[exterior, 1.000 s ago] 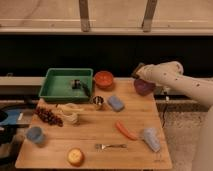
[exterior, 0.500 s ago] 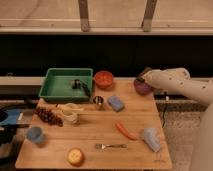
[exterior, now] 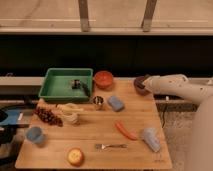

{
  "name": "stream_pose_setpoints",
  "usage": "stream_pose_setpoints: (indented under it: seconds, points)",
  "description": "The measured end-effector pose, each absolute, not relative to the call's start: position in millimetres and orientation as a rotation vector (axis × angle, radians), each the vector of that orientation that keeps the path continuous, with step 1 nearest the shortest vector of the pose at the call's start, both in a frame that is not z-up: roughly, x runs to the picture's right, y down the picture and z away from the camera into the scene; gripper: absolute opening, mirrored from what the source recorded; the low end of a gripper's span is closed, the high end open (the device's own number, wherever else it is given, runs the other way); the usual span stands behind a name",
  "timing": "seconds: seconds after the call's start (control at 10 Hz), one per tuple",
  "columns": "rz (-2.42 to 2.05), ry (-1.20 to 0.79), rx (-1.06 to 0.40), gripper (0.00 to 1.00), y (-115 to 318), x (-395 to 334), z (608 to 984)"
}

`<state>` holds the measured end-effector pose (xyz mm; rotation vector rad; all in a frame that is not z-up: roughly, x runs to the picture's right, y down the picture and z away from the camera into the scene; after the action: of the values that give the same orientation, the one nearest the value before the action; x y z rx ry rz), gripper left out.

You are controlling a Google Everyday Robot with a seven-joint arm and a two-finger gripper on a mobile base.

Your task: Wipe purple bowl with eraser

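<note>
The purple bowl (exterior: 139,86) stands at the far right corner of the wooden table (exterior: 100,127), to the right of the orange-red bowl (exterior: 103,78). My white arm reaches in from the right, and its gripper (exterior: 143,81) is down at the bowl, covering the bowl's right part. The eraser is in view; I can make it out at the gripper's tip.
A green tray (exterior: 46,86) sits at the far left. A light-blue pad (exterior: 116,103) and a metal cup (exterior: 98,102) are mid-table. Grapes (exterior: 47,116), a blue cup (exterior: 34,135), a fork (exterior: 111,146), a carrot (exterior: 126,131) and a tipped pale cup (exterior: 150,138) lie nearer.
The arm has come down from above the purple bowl's far rim, so the gripper now sits at the bowl. Nothing else on the table has moved.
</note>
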<state>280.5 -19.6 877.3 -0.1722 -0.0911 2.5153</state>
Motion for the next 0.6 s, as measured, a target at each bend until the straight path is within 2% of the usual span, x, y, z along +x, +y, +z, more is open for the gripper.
stream_pose_setpoints:
  seconds: [0.6]
  points:
    - [2.529,-0.080,-0.178,0.00,-14.2,281.8,880.2]
